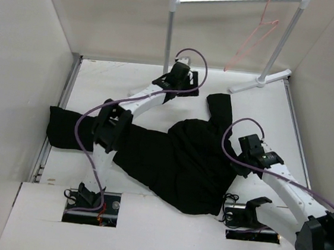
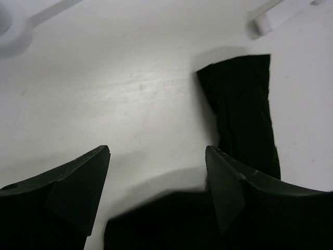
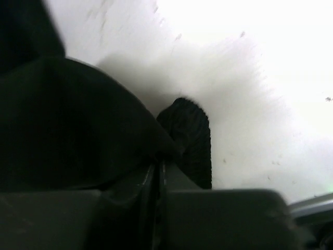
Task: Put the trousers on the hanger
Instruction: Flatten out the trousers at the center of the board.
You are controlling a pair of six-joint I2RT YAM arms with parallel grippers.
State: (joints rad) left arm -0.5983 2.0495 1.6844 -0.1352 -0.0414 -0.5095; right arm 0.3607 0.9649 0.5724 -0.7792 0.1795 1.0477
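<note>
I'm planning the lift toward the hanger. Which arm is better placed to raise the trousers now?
Right: the right claw seems shut on an edge of the trousers, whereas the left claw is open over the table beside a leg end, gripping nothing.

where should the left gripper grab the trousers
Probably the narrow leg end of the trousers, coming down from above. It lies flat and free on the table, right beside the open left gripper.

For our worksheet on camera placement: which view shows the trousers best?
The top external view: the trousers lie almost whole, spread across the table. The left wrist view shows only one leg end; the right wrist view only a fold pinched in its jaws.
</note>
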